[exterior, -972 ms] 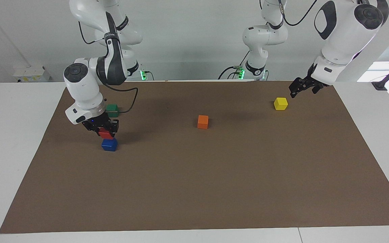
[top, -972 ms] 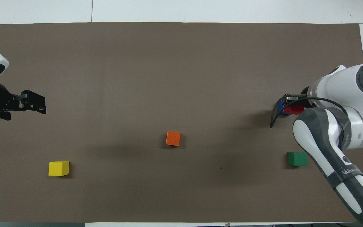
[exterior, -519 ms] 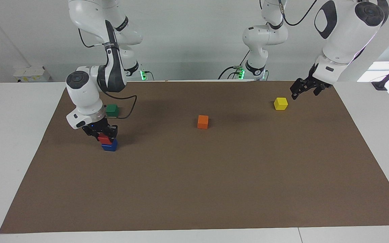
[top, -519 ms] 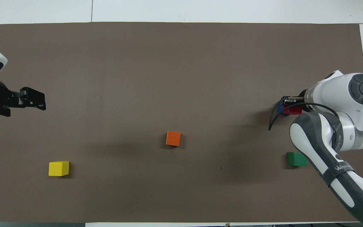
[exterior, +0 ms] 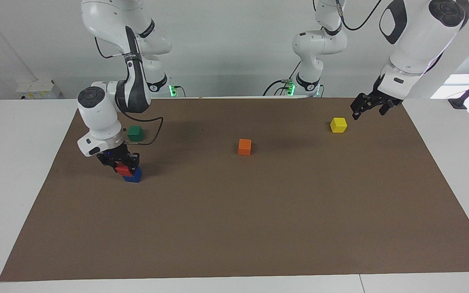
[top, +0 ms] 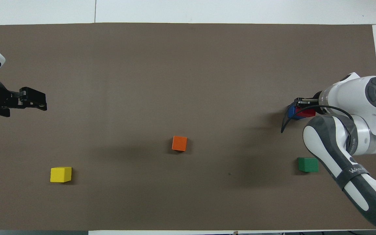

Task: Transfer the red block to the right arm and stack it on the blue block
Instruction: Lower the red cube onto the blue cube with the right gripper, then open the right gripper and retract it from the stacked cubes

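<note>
The right pincer (exterior: 123,165) grasps the red block (exterior: 123,169), which sits on the blue block (exterior: 133,176). The left pincer (exterior: 364,106) hangs released over the table (exterior: 259,228), near the yellow cube (exterior: 338,125).

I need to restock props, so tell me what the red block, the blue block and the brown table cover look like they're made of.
Red block: likely painted wood or plastic; solid colour, crisp edges, dull sheen.
Blue block: same look, evenly coloured faces with no visible grain.
Brown table cover: probably paper or thin card; flat, matte, straight cut edges, no folds or weave visible.
</note>
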Motion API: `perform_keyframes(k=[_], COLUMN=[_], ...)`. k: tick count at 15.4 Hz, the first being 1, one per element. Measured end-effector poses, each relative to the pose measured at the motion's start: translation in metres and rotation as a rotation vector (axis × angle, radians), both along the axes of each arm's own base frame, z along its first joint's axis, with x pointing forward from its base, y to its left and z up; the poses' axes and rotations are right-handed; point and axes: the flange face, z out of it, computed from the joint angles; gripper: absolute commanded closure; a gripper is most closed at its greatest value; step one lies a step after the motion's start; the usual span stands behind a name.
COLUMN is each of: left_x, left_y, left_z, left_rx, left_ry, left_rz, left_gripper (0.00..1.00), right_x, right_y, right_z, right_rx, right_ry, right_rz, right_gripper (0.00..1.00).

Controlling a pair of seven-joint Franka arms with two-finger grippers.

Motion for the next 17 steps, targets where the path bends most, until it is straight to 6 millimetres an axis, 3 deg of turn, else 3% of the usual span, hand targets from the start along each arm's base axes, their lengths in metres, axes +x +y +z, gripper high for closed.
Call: perform_keyframes(k=[2,3,4,5,10,12,17], left_x=[0.000,0.000,0.000,0.000,0.000,0.000,0.000], left_y=[-0.001,0.000,0.000,0.001,0.000,0.001,0.000], left_z=[0.000,0.000,0.000,0.000,0.002,0.002,0.002], left_rx=[0.000,0.000,0.000,0.000,0.000,0.000,0.000], left_ry=[0.000,0.000,0.000,-0.001,-0.005,-0.005,-0.005], left_rz=[-0.001,0.000,0.001,0.001,0.001,0.001,0.000], left_gripper=[0.00,0.00,0.00,0.00,0.00,0.00,0.00], right_x=[0.000,0.000,0.000,0.000,-0.001,0.001,0.020], right_y=[0.000,0.000,0.000,0.000,-0.003,-0.004,-0.002], right_z=[0.000,0.000,0.000,0.000,-0.003,0.005,0.075], right_rx=[0.000,0.000,0.000,0.000,0.000,-0.003,-0.016], right_ry=[0.000,0.000,0.000,0.000,0.022,0.050,0.098], right_rz=[-0.002,-0.003,-0.003,-0.005,-0.013,-0.017,0.048], right_gripper=[1.00,0.69,0.16,0.00,0.00,0.00,0.00])
